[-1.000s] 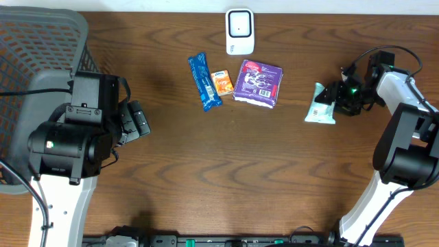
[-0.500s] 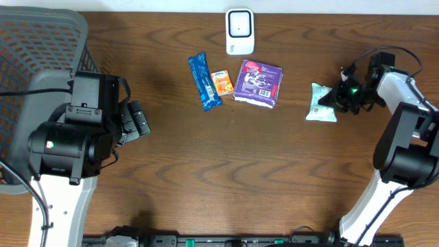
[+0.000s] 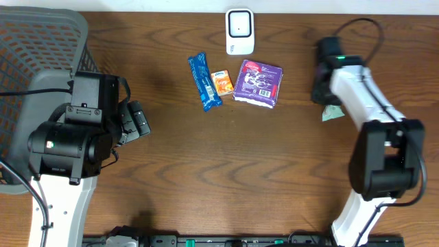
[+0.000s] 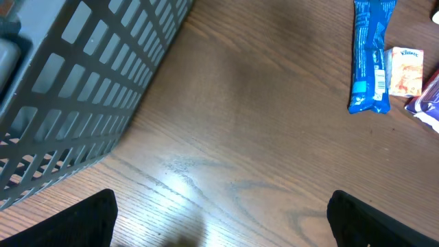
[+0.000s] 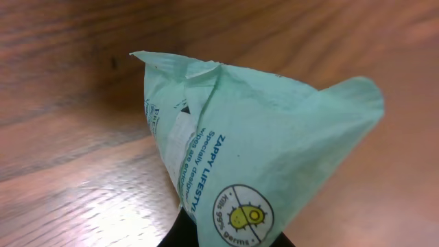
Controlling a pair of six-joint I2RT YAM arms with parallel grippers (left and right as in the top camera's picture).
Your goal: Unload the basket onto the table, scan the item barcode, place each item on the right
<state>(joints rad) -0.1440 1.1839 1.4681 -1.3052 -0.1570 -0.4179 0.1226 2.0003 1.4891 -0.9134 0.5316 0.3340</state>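
A brown wood table [image 3: 206, 171] is carrying one white scanner [image 3: 239, 31], one grey basket [image 3: 34, 41] and four packs. A blue pack [image 3: 204, 82], an orange pack [image 3: 222, 83] and a purple pack [image 3: 259, 83] are lying just below the scanner. The green pack [image 5: 254, 158] is sitting to the scanner's right, pinched by the right claw [image 5: 223, 237]. The left claw [image 4: 219, 230] is gaping wide, well left of the scanner. The left arm is hiding part of the basket's inside.
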